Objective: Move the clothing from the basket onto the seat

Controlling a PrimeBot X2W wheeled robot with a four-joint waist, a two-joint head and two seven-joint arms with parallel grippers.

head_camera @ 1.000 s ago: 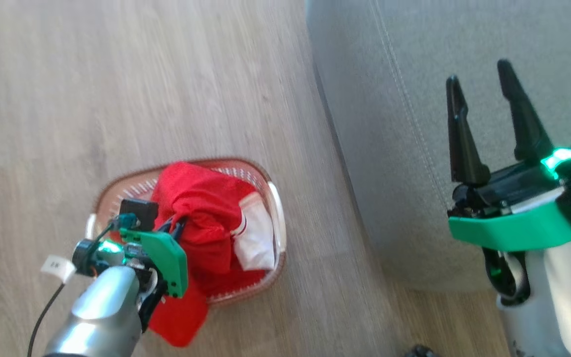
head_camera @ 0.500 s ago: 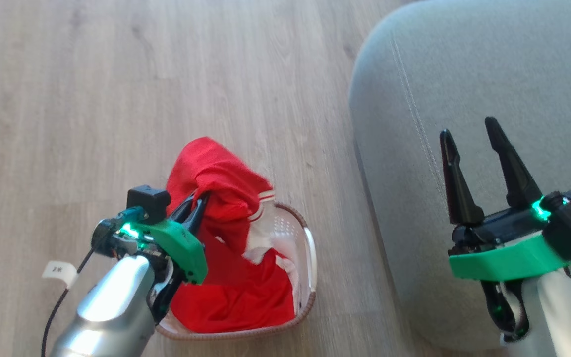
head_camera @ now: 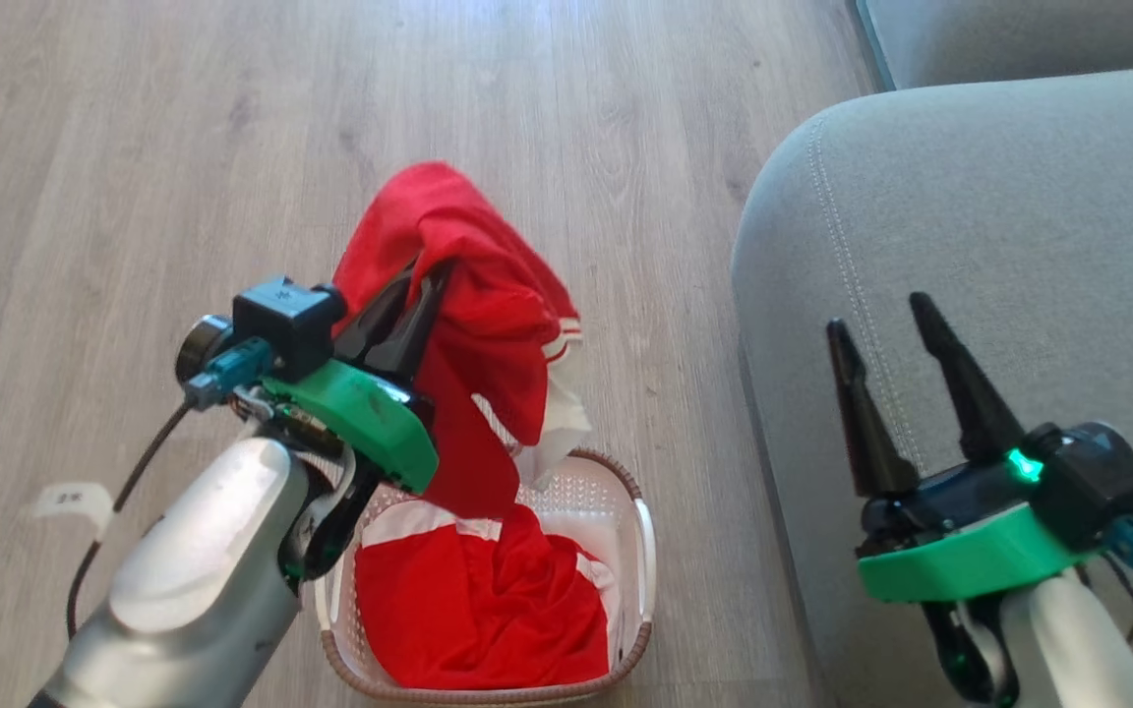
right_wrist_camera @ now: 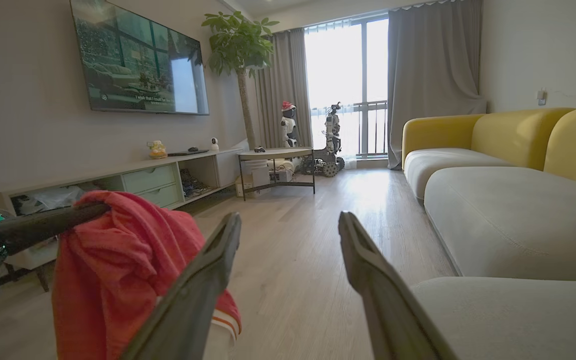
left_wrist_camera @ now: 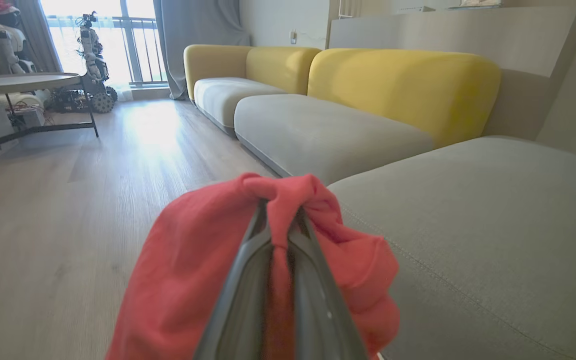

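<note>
Above the oval cream-white plastic basket (head_camera: 641, 551), the left gripper (head_camera: 426, 280) pinches one thin red striped garment (head_camera: 493, 295), the second red garment (head_camera: 488, 610) lies inside, neither yet on the grey-green fabric seat (head_camera: 999, 246), right gripper (head_camera: 878, 315) spread, empty.

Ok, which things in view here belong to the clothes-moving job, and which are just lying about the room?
Job: lifted red garment pinched in the left gripper; second red garment in the basket; the seat; open right gripper.
Lying about: yellow-backed sofa, round table, wall TV, potted plant, parked robots by the window.
</note>
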